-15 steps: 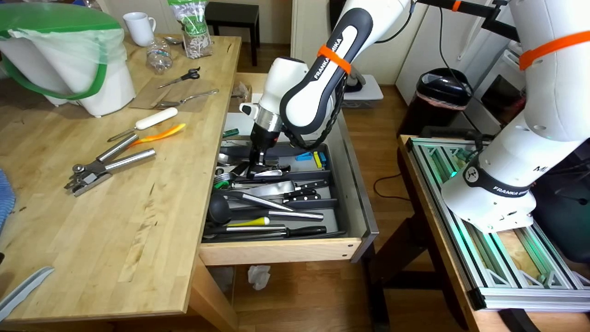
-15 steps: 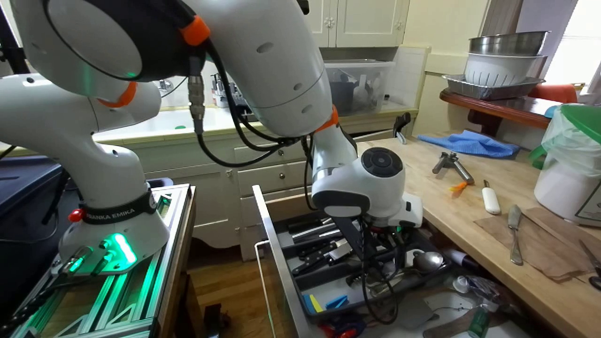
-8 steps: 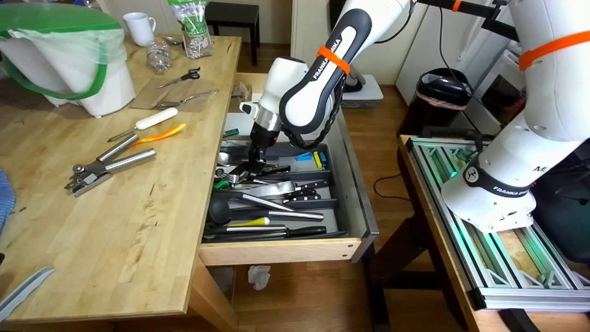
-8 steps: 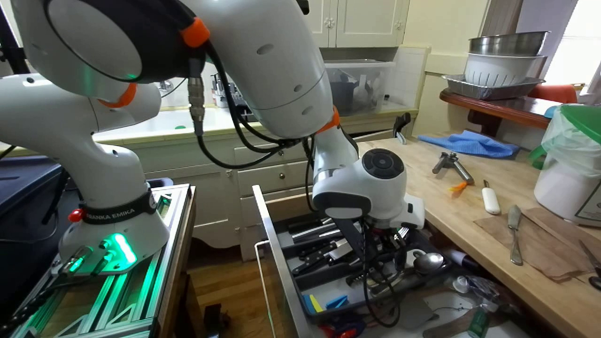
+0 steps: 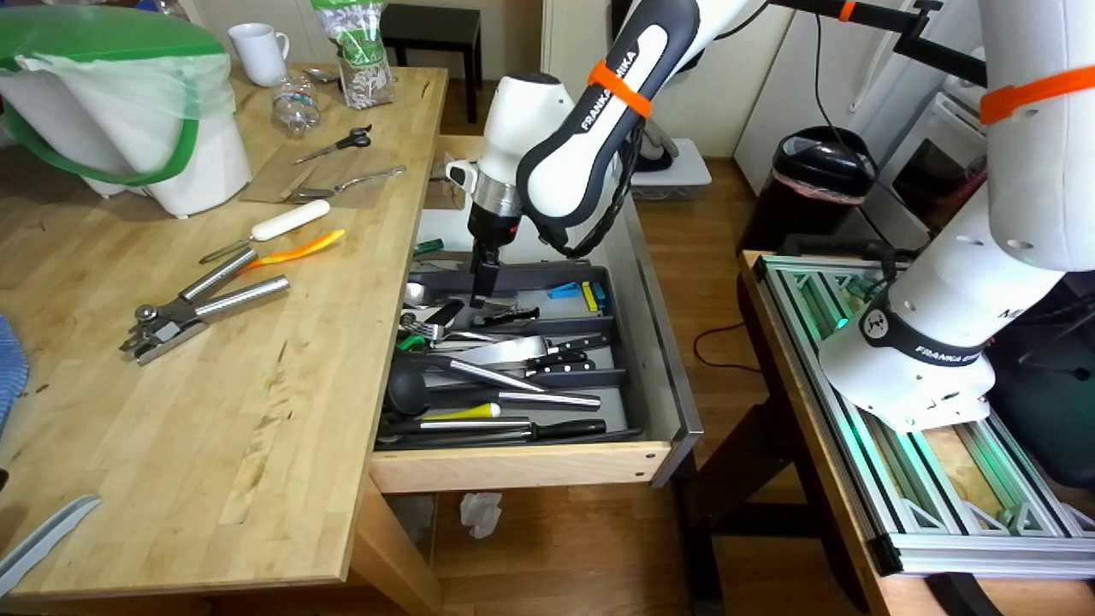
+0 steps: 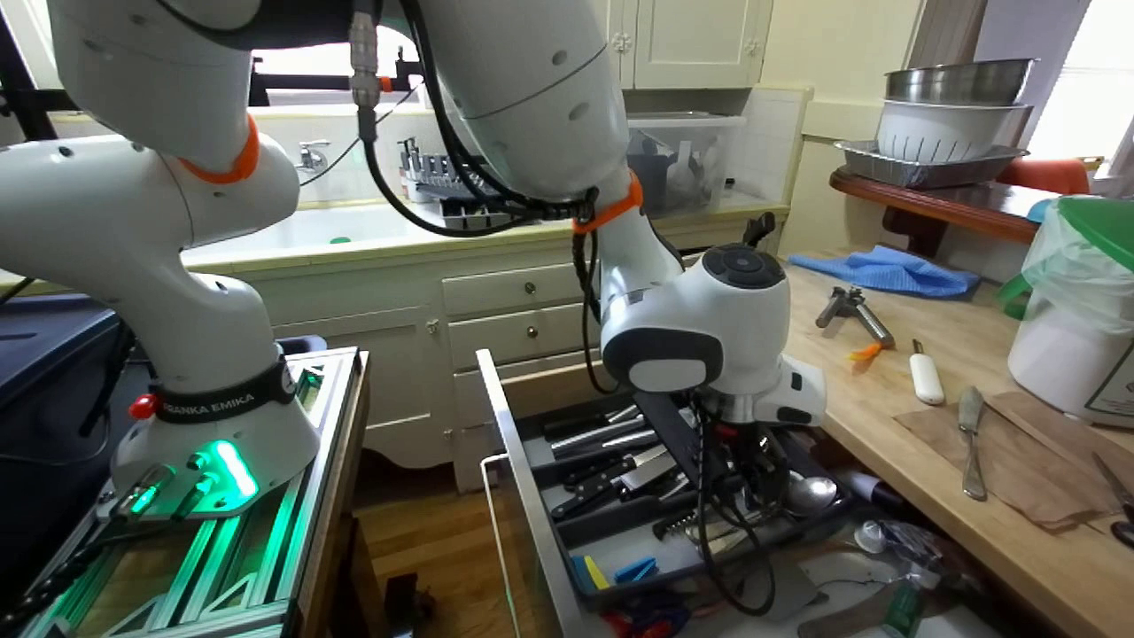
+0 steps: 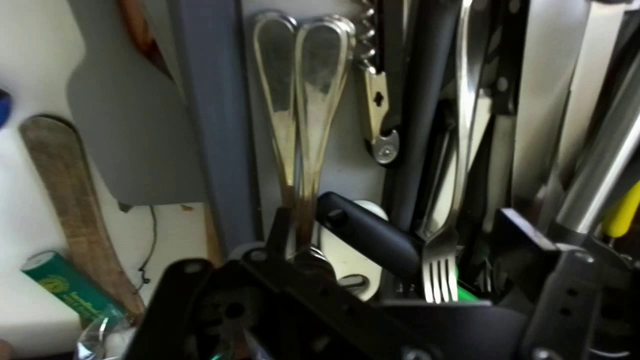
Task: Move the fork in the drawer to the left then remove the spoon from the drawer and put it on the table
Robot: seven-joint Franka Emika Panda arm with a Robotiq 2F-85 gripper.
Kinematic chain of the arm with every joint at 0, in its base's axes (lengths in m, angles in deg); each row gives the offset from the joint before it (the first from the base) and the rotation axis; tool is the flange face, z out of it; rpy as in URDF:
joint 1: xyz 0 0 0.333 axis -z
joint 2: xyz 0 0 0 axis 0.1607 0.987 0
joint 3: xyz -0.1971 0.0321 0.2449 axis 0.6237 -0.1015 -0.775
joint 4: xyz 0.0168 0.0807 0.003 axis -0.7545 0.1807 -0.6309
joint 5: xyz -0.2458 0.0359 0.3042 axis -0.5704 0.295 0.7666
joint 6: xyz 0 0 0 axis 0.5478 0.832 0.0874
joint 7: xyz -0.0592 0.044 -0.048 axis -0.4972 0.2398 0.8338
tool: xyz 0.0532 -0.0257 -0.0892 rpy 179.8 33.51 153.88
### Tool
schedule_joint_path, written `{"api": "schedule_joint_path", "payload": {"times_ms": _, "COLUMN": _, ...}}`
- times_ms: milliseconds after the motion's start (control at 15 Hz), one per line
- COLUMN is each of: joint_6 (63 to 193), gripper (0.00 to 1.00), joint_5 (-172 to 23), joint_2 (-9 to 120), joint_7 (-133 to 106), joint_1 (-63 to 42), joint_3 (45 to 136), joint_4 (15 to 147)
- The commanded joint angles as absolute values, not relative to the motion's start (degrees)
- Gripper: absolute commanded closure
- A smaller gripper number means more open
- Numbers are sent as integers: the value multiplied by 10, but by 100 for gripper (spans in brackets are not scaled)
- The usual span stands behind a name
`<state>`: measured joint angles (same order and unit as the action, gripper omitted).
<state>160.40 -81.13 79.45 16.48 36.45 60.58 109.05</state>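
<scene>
The drawer [image 5: 522,468] stands pulled out beside the pale wooden table [image 5: 188,462], its grey tray full of cutlery. In the wrist view the fork [image 7: 442,260] lies tines toward the gripper, along the knife side of a tray divider; an exterior view shows the fork [image 5: 425,329] at the drawer's table side. Slim silver handles, apparently of the spoon [image 7: 317,65], lie in the compartment left of it; one rounded spoon bowl [image 6: 809,494] shows in an exterior view. My gripper [image 7: 402,225] hangs open just above the tray, fingers wide apart, holding nothing. One finger hides the lower handles.
A corkscrew [image 7: 377,100] and a black handle [image 7: 370,230] lie between the spoon handles and fork. Knives [image 5: 522,351] fill the adjoining compartment. A grey spatula [image 7: 130,125] lies outside the tray. The table carries a metal hand tool [image 5: 201,299], a white-handled peeler-like tool [image 5: 291,221] and a bucket [image 5: 128,120].
The gripper has let go of the fork, opened and risen from the tray. The fork's handle now lies closer to the knives than a second ago.
</scene>
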Motion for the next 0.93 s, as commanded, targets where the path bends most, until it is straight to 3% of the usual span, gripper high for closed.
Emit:
{"api": "schedule_joint_path", "payload": {"times_ms": 0, "joint_6": 1588, "gripper": 0, "joint_5": -794, "joint_2": 766, "joint_7": 139, "joint_1": 275, "joint_3": 699, "joint_4": 1086}}
{"api": "schedule_joint_path", "payload": {"times_ms": 67, "joint_6": 1597, "gripper": 6, "joint_5": -795, "joint_2": 770, "joint_7": 139, "joint_1": 257, "joint_3": 718, "joint_4": 1083}}
{"api": "schedule_joint_path", "payload": {"times_ms": 267, "joint_6": 1623, "gripper": 39, "joint_5": -797, "joint_2": 783, "joint_7": 135, "joint_1": 203, "joint_3": 773, "joint_4": 1072}}
{"api": "schedule_joint_path", "payload": {"times_ms": 467, "joint_6": 1672, "gripper": 53, "joint_5": -799, "joint_2": 799, "joint_7": 128, "joint_1": 166, "joint_3": 812, "joint_4": 1067}}
{"api": "schedule_joint_path", "payload": {"times_ms": 867, "joint_6": 1759, "gripper": 51, "joint_5": -807, "joint_2": 835, "joint_7": 115, "joint_1": 167, "joint_3": 801, "joint_4": 1058}}
